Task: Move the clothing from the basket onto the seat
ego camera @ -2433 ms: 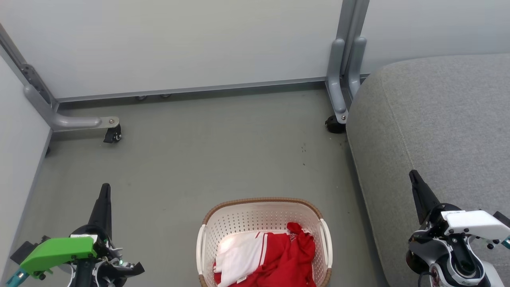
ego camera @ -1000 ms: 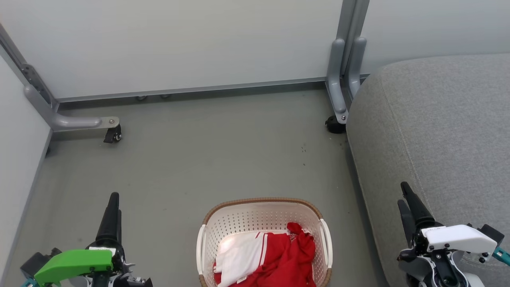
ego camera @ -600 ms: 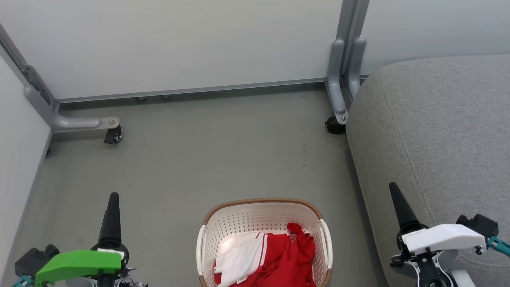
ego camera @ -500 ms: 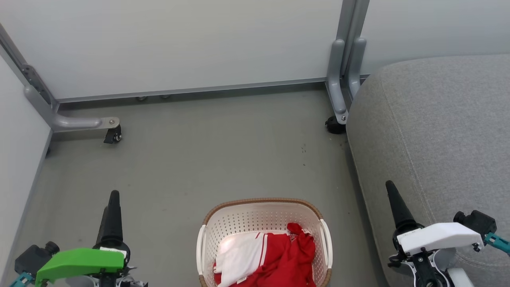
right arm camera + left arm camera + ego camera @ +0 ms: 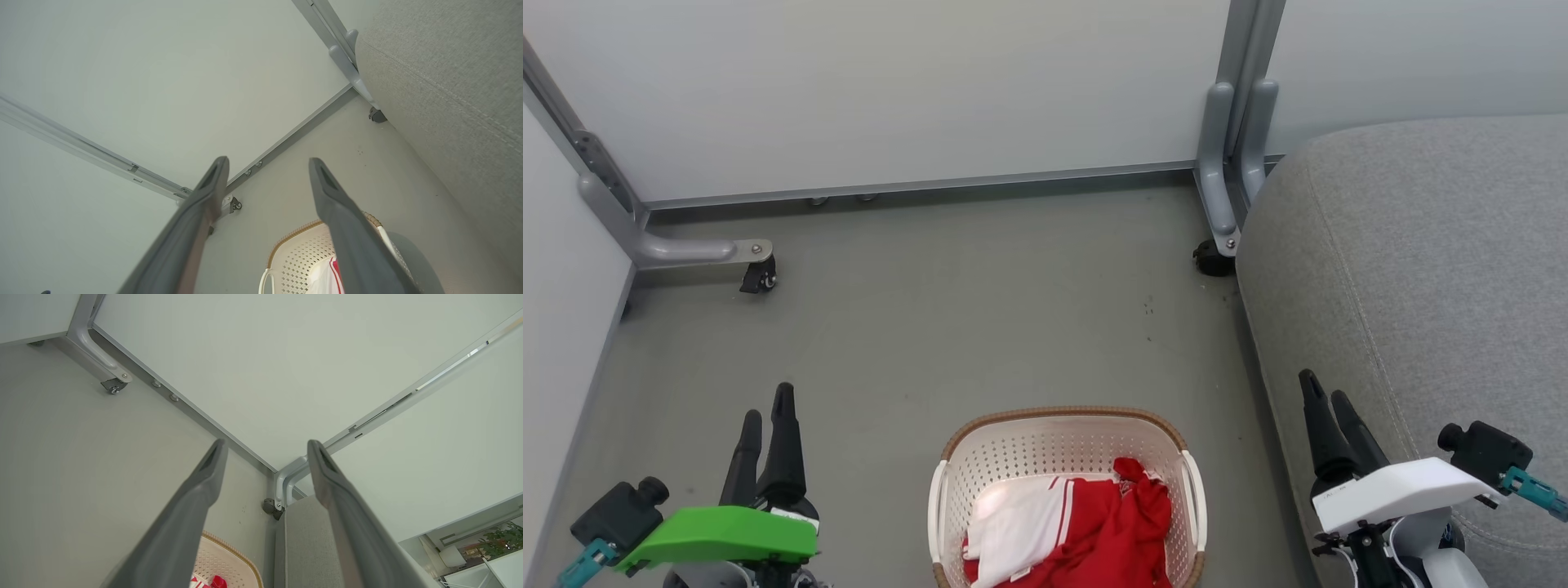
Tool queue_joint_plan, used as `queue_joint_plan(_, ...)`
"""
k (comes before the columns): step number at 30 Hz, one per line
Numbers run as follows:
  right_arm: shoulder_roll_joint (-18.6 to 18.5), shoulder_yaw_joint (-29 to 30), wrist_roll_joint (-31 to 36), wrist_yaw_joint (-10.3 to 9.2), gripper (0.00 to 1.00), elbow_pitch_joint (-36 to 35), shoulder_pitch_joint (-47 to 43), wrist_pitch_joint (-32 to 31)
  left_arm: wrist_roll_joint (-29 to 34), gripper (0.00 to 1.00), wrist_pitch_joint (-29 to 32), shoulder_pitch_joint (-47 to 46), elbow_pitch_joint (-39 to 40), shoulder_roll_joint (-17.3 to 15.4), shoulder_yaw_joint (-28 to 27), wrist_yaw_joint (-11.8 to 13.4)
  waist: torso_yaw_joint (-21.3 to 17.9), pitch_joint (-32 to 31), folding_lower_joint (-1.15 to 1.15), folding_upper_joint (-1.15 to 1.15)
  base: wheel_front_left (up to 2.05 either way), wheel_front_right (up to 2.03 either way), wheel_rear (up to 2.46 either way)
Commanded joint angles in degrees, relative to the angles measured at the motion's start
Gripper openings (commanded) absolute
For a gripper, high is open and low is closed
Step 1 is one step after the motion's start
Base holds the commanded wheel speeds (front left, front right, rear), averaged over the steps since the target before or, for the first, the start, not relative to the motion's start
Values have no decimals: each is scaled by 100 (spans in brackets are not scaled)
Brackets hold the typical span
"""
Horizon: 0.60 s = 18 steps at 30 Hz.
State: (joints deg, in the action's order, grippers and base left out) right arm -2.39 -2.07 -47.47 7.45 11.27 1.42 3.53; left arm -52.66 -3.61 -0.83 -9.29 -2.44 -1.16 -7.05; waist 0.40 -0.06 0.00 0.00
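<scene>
Red clothing (image 5: 1111, 531) in basket (image 5: 1062, 412) cut off below, left tool (image 5: 768, 403) and right tool (image 5: 1321, 387) spread apart

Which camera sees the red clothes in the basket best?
The head view: the clothing lies open to sight inside the basket. Both wrist views catch just a small edge of it at the bottom.

Red-and-white fabric clothing (image 5: 1103, 535) lies heaped in the oval cream perforated basket (image 5: 1045, 449) (brown woven-look rim), near the large grey upholstered seat (image 5: 1437, 261).
</scene>
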Motion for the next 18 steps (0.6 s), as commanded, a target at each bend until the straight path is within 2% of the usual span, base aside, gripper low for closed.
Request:
queue_joint_plan(1,-27,-29,239,3,100,-117,26,66,224,100,-60,-19,119,-31,50,18,5,0,0,0,0,0,0)
queue_joint_plan(18,-36,-226,1594,3,100,-272,-87,366,1373,100,-358,112,336,-40,223,156,58,-17,0,0,0,0,0)
